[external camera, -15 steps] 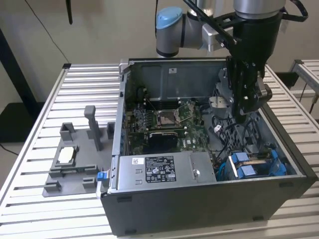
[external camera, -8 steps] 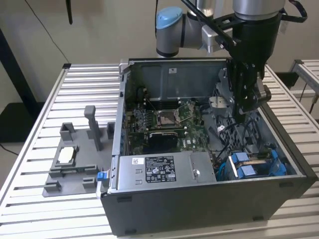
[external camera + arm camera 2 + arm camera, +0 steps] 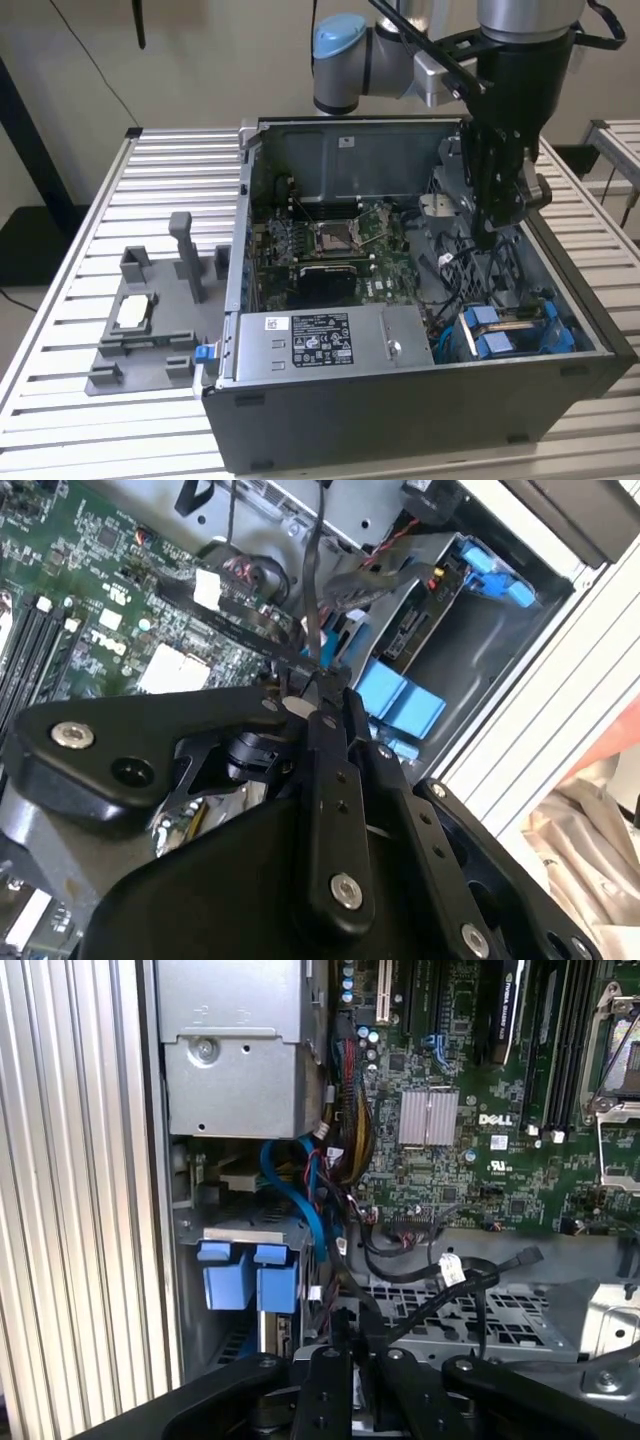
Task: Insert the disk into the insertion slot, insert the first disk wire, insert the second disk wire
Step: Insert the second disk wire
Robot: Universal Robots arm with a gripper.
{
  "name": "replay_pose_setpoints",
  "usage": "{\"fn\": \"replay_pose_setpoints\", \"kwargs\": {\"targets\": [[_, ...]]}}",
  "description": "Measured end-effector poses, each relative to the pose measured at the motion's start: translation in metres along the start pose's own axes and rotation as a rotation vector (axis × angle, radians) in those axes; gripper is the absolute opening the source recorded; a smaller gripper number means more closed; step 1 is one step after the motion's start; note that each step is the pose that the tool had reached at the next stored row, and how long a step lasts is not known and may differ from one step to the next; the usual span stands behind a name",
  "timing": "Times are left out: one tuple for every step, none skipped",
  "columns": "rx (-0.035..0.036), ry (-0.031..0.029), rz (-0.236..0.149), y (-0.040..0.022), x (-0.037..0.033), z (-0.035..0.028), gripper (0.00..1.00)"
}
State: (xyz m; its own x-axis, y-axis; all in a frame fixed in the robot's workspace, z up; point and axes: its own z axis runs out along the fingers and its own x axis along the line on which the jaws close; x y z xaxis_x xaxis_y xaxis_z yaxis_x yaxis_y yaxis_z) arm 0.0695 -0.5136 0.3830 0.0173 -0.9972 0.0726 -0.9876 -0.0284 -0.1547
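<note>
We see the gripper (image 3: 322, 675) with its black fingers (image 3: 335, 780) drawn together on a thin black cable (image 3: 312, 590), which runs up from the tips toward the case wall in the second wrist view. In the first wrist view the same gripper (image 3: 345, 1345) sits just above the perforated metal floor of the computer case (image 3: 450, 1310), beside the loose cables. In the exterior view the arm (image 3: 525, 60) comes down near-vertically from above into the computer case's (image 3: 400, 400) far right part, its gripper (image 3: 490, 225) low among the wiring between the motherboard (image 3: 330, 245) and the right wall.

The disk (image 3: 510, 328), in its blue carrier, already sits in the insertion slot (image 3: 575, 335) at the case's near right corner, just beside the grey power-supply box (image 3: 320, 340). In the first wrist view the blue tabs (image 3: 245, 1275) lie near the gripper.

Room is tight: the right wall and cables crowd the fingers. Outside the case, toward the table's (image 3: 170, 170) left edge, stands a grey fixture (image 3: 155, 320).
</note>
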Motion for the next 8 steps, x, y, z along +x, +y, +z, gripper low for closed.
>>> {"fn": "replay_pose_setpoints", "kwargs": {"targets": [[-0.0046, -0.0002, 0.000, -0.0025, 0.0010, 0.0008, 0.16], [-0.0085, -0.0003, -0.001, -0.0048, 0.0021, 0.0018, 0.16], [-0.0124, -0.0004, -0.001, -0.0069, 0.0034, 0.0028, 0.16], [-0.0155, -0.0005, -0.001, -0.0083, 0.0047, 0.0037, 0.16], [-0.0188, -0.0009, -0.001, -0.0098, 0.0064, 0.0049, 0.16], [-0.0217, -0.0014, -0.001, -0.0111, 0.0082, 0.0060, 0.16], [-0.0246, -0.0018, -0.002, -0.0124, 0.0101, 0.0071, 0.16], [-0.0275, -0.0025, -0.002, -0.0137, 0.0120, 0.0083, 0.16]]}}
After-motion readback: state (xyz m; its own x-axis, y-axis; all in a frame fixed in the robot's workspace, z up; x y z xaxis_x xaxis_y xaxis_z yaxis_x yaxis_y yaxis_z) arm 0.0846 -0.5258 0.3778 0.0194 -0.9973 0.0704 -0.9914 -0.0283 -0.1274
